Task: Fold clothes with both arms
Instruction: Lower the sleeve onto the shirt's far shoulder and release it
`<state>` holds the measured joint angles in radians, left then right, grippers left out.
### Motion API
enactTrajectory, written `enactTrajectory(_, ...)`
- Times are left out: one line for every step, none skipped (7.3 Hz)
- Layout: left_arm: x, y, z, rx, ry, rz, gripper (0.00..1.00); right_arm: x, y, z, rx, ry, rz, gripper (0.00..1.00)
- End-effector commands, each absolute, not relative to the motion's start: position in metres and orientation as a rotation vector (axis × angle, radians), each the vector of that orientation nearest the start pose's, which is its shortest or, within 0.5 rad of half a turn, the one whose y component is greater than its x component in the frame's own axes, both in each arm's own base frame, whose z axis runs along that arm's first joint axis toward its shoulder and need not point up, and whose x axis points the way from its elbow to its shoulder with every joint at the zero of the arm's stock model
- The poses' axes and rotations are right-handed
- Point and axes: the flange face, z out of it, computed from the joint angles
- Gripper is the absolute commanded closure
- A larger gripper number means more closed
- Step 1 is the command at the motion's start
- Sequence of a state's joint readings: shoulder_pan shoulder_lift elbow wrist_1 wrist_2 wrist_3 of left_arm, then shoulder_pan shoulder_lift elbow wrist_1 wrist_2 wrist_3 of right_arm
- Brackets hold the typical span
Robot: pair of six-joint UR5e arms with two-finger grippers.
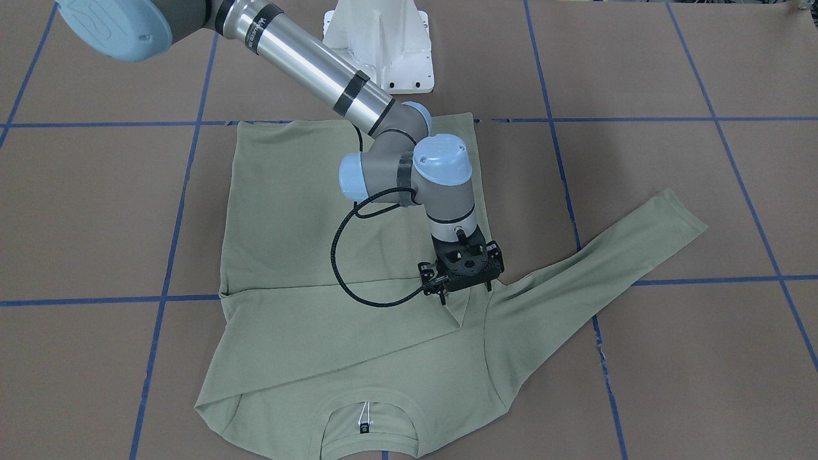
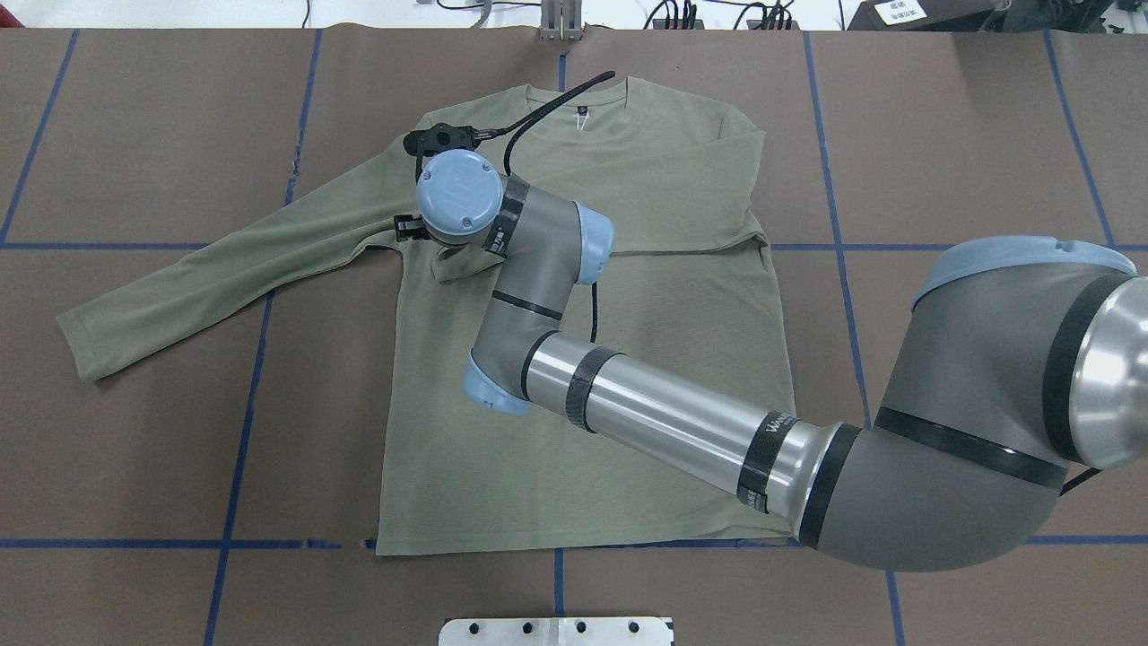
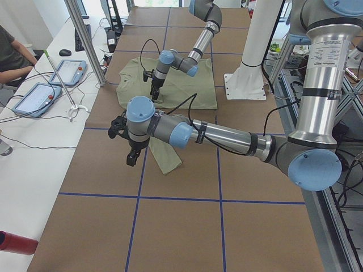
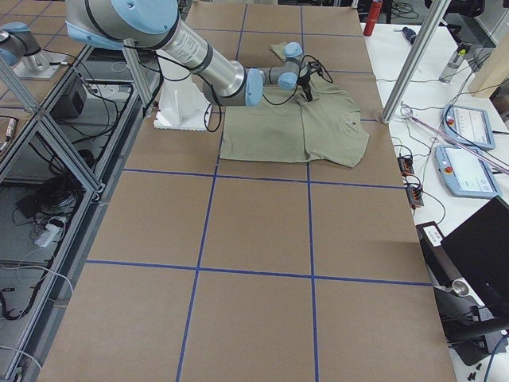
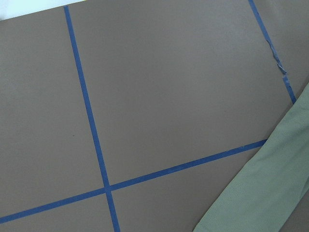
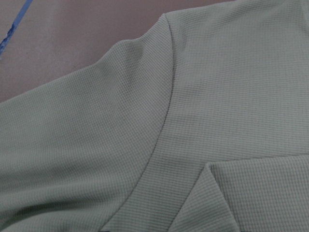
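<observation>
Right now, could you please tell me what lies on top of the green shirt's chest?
Its own sleeve is folded across it, with the right gripper over the sleeve's end. The chest fabric beneath is covered.

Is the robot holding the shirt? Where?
Can't tell. The right gripper is down on the shirt by an armpit, jaws hidden. The left gripper hangs over the table, nothing seen in it.

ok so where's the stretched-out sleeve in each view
Front-facing: sleeve at right, angling up-right.
Overhead: sleeve at left, angling down-left.
Exterior left: sleeve at centre, just right of the left gripper.
Exterior right: sleeve a small green patch, top centre.
Left wrist: probably the sleeve, bottom-right corner.
Right wrist: sleeve left of the shoulder seam.
Shared landmark: the right gripper, at the sleeve's root.
</observation>
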<state>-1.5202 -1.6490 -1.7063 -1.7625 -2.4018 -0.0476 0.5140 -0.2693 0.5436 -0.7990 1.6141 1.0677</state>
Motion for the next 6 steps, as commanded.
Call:
enactTrajectory(-0.0327,-0.5370,0.5257,0.341,0.836,0.171,0.00,-0.7409,-0.5667,0.1351,0.472,-0.922,-0.010,0.07)
enactTrajectory(-0.0326,-0.5375,0.5248,0.341,0.838,0.170,0.00,-0.7409,-0.5667,0.1353,0.471,-0.921,-0.009,0.07)
enactTrajectory(-0.0327,-0.5376,0.5249,0.342,0.836,0.170,0.00,-0.7409,-0.5668,0.1355,0.470,-0.920,-0.009,0.07)
enactTrajectory(-0.0327,-0.5376,0.5249,0.342,0.836,0.170,0.00,-0.7409,-0.5668,0.1355,0.470,-0.920,-0.009,0.07)
enactTrajectory(-0.0327,-0.5376,0.5249,0.342,0.836,0.170,0.00,-0.7410,-0.5668,0.1347,0.471,-0.921,-0.009,0.07)
enactTrajectory(-0.0326,-0.5375,0.5248,0.341,0.838,0.170,0.00,-0.7407,-0.5666,0.1281,0.475,-0.929,-0.010,0.07)
